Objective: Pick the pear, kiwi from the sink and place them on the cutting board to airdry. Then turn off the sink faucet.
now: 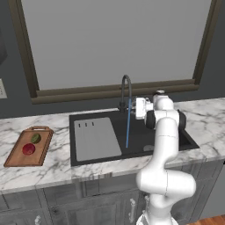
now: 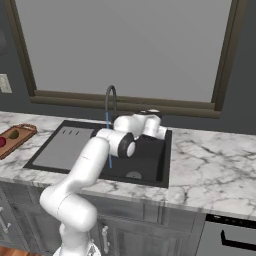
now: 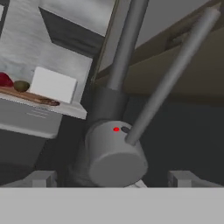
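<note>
One sink faucet point(image 3: 114, 151) (running); two fruits: pear point(image 1: 28, 149), kiwi point(image 1: 35, 138).

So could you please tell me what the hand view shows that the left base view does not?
Hand view alone: the sink faucet's lever rod close up, a red dot beside its root, with the open gripper's fingertips flanking the base. Left base view alone: the blue water stream falling into the sink, and the arm. Both: the pear and kiwi on the cutting board.

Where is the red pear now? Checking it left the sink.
In the left base view, the small red pear lies on the brown wooden cutting board, beside the olive-green kiwi.
</note>
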Available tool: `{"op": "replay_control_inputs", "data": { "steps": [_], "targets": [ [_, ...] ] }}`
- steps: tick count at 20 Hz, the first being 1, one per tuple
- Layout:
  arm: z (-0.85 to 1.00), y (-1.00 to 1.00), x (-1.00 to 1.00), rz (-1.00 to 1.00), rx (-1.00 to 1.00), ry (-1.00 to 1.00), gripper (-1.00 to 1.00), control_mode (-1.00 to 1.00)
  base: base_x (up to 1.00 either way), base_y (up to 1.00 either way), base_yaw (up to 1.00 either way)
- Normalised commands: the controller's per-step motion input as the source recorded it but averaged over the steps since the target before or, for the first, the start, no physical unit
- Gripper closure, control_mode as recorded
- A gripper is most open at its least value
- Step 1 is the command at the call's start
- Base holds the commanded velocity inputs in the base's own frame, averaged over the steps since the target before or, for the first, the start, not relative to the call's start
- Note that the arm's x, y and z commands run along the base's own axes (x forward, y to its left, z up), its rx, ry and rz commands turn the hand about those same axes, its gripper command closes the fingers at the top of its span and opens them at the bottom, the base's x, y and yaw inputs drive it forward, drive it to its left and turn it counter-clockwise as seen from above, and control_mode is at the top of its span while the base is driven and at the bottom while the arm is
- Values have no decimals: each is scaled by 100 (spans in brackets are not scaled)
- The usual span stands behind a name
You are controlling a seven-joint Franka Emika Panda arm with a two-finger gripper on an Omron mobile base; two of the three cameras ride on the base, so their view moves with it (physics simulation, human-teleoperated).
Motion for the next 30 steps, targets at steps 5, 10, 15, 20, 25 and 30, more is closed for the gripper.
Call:
{"op": "replay_control_inputs", "data": {
  "steps": [5, 10, 15, 20, 25, 30],
  "targets": [
    [13, 100, 50, 5, -13, -10, -100, -100, 0, 0, 0],
    [23, 100, 49, 0, -23, -1, -100, -100, 0, 0, 0],
    [18, 100, 46, 0, -27, -6, -100, -100, 0, 0, 0],
    [13, 100, 38, 1, -27, -17, -100, -100, 0, 0, 0],
    [12, 100, 24, 9, -26, -26, -100, -100, 0, 0, 0],
    [10, 100, 31, 6, -29, -28, -100, -100, 0, 0, 0]
  ]
}}
